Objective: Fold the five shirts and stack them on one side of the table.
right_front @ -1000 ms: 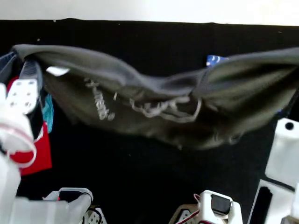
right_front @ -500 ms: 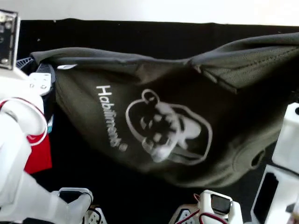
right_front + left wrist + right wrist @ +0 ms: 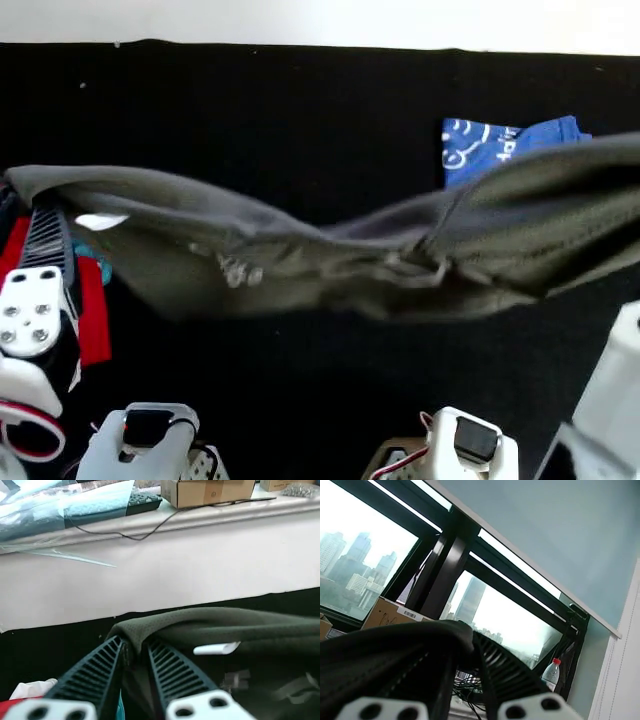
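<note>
While clamped on grey shirt (image 3: 300,250), left claw (image 3: 135,643), right claw (image 3: 471,637); blue shirt (image 3: 500,145) half-covered.

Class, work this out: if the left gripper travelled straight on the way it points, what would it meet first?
The grey shirt pinched in the left gripper; beyond it, probably the white surface.

Black table (image 3: 300,100). Behind it, white ledge (image 3: 240,511) with dark keyboard (image 3: 142,501), cardboard box (image 3: 207,491), thin black cable (image 3: 165,522). Big window (image 3: 360,555), tall buildings (image 3: 470,600) outside, bottle (image 3: 551,676) with red cap.
</note>
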{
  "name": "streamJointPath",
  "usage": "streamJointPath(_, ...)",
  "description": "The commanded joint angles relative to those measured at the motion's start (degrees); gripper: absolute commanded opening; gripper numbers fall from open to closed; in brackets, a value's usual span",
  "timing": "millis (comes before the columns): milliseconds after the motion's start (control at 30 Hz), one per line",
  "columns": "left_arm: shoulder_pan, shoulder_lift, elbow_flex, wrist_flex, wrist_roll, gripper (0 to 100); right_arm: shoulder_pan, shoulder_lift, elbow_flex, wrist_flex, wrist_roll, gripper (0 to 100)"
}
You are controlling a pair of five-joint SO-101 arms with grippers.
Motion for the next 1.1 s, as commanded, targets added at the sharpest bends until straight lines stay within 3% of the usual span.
streamJointPath(0, 0.4, -0.4, 0.3, -0.4, -0.2, 1, 0.7, -0.1, 0.2, 0.0, -0.4, 0.5)
streamJointPath(233, 0.4, 0.3, 0.9, -0.7, -0.2, 1, 0.6, 2.5, 5.0, -0.3, -0.4, 0.5)
streamJointPath(333, 0.4, 2.9, 6.9, -2.8, -0.4, 1, 0.5, 6.7, 11.4, -0.5, -0.4, 0.5)
streamJointPath(633, 0.2, 21.9, 26.7, -22.4, -0.5, 1, -8.1, 26.1, 26.2, -8.4, -0.5, 0.5)
streamJointPath(833, -3.4, 38.9, 20.6, -32.9, -0.5, 1, -13.5, 43.9, 20.8, -14.5, -0.7, 0.5)
streamJointPath(1067, -4.8, 55.3, 4.5, -33.3, -0.5, 1, -14.9, 61.9, 0.9, -7.8, -0.8, 0.5)
